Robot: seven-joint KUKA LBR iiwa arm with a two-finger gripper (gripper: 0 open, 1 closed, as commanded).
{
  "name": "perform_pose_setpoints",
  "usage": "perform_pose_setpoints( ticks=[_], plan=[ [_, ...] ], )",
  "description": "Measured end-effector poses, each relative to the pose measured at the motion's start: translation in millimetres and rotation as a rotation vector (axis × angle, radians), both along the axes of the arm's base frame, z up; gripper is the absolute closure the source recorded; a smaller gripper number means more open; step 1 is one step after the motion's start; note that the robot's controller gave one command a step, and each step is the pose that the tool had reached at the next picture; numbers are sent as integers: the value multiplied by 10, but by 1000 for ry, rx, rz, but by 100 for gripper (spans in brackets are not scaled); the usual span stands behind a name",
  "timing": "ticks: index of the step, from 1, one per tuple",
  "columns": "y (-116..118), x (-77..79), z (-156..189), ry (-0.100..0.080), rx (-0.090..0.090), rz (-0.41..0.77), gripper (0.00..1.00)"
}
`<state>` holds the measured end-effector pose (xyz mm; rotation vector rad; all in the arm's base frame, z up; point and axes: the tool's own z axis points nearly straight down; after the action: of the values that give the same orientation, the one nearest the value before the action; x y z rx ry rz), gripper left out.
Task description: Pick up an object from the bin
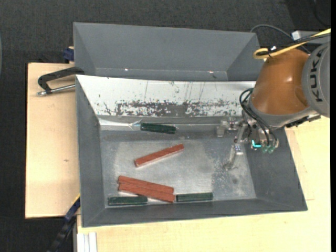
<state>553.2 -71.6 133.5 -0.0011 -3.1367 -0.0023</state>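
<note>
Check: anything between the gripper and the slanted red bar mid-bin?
Nothing. In the camera view, only bare bin floor runs between the gripper and the slanted red bar.

Glare across bin wall [157, 94]

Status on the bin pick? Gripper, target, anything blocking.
Gripper over bare floor, right side of bin, nothing held. Nearest: dark green bar at front wall, tilted red bar mid-bin. Nothing in the way.
</note>
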Motion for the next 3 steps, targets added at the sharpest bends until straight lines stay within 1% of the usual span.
perform_pose_setpoints(
  ticks=[1,2,3],
  plan=[
    [1,20,37,-7,-1,1,0],
    [-246,-283,-333,-11,-1,82,0],
    [-756,-308,-497,-10,-1,222,0]
  ],
)
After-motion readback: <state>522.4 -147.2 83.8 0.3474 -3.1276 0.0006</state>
